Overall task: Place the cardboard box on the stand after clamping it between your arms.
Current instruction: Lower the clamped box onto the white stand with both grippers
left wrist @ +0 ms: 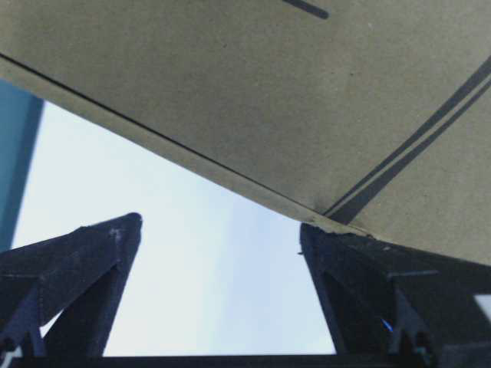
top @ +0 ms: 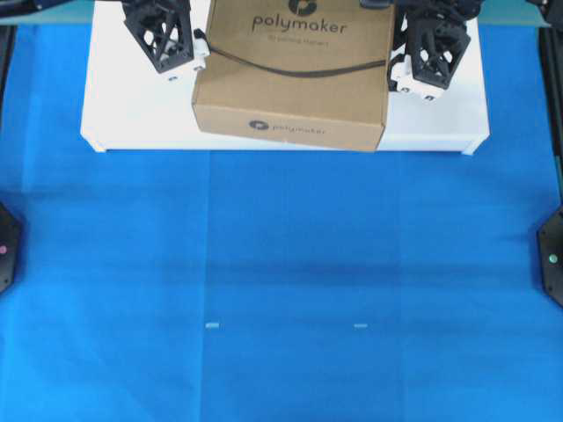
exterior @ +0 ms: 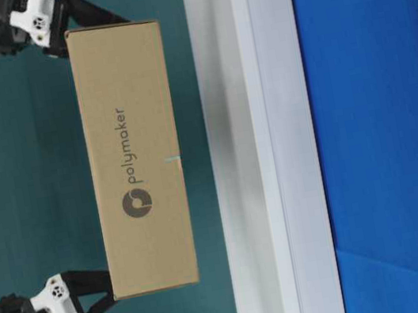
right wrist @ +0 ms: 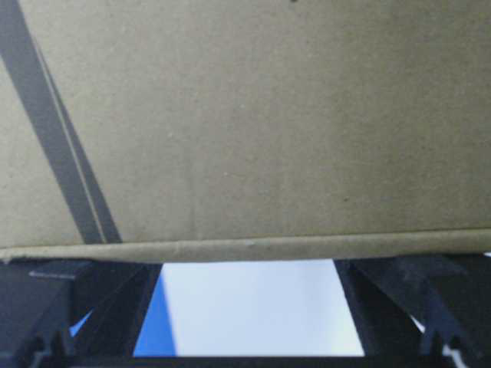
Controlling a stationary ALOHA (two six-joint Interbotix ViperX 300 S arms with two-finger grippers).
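Cardboard box (top: 295,75), flat and brown, hangs pinned between the two arms above the stand (top: 132,114); the table-level view, turned on its side, shows a clear gap of teal backdrop between the box's underside and the white platform, so the box does not rest on it. Left gripper (top: 169,40) stands at the box's left edge and right gripper (top: 422,61) at its right edge, each with jaws spread wide and nothing between the fingers; the box is pressed by the sides of the grippers, not pinched by either. In the left wrist view one finger (left wrist: 368,261) meets the box edge while the other (left wrist: 84,253) stands apart over the white surface. In the right wrist view the box edge lies across both fingers (right wrist: 92,291), with the stand's white top and a strip of blue cloth showing between them. Around the stand lies only the blue table cloth (top: 281,290), creased into squares, with two small pale marks (top: 214,324) near the middle; dark fixtures (top: 552,259) sit at its left and right borders. Nothing lies between the box and the platform. Writing on the box reads "polymaker" with a round logo, once on top above a smaller line too blurred to read, once on the front side face; a curved dark line crosses the top.
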